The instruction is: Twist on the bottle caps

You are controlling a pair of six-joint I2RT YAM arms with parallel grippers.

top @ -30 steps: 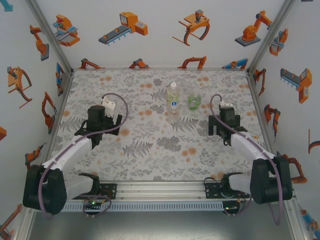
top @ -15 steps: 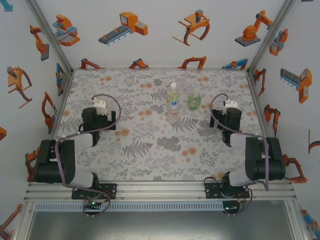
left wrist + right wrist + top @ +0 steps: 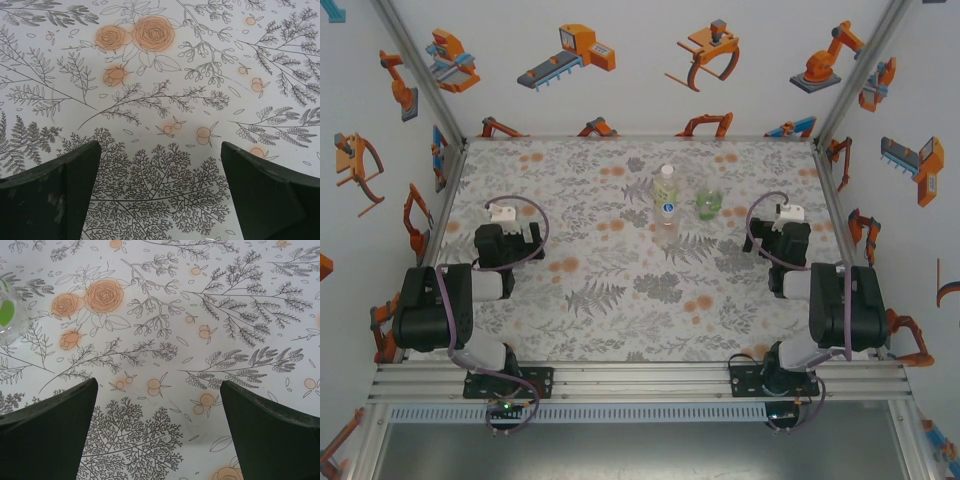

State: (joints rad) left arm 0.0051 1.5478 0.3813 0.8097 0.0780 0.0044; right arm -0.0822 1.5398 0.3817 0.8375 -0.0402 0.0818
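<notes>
My left jaws are standing fully apart, gripping nothing, and pointing down at the floral-printed table (image 3: 210, 80) near its left side. My right jaws are likewise standing wide and empty near the right side. The bottles are standing upright between the two arms, nearer my right jaws. The taller bottle (image 3: 665, 200) is standing just left of the squat green bottle (image 3: 708, 205), not touching it.
</notes>
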